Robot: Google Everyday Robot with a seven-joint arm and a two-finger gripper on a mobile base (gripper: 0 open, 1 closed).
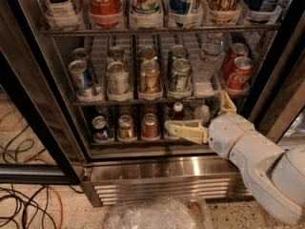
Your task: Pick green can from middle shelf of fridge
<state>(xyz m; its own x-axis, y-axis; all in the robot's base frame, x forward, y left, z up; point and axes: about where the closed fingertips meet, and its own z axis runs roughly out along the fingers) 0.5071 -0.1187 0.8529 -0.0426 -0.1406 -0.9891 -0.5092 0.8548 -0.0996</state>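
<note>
My gripper (195,110) hangs below the green can (180,76) and a little to its right, down at the level of the lower rack (124,141). Its two cream fingers (183,130) are splayed wide apart, one lying flat toward the left and the other pointing up, with nothing held between them. The green can stands upright at the front of its lane on the middle shelf (119,101), and a second green can sits close behind it. Just left of the green can is a gold-orange can (149,77). Just right of it is a white lane with a small clear bottle (210,51) set farther back, and further right again are the red Coca-Cola cans (238,73). Well below the green can runs the stainless base of the fridge (157,169). I judge that I am in the approach, not yet at the grasp. To do it well I should rise to the green can's height and turn my wrist so the fingers come in from the front, one on each side of it. The gap on the gold-orange side looks tight, so that finger must slide in straight without nudging its neighbour. I would close on the can's body under the rim, then lift only enough to clear the tray's front lip, since the rack of drink cans (157,30) sits close above the green can, and draw it straight out
</note>
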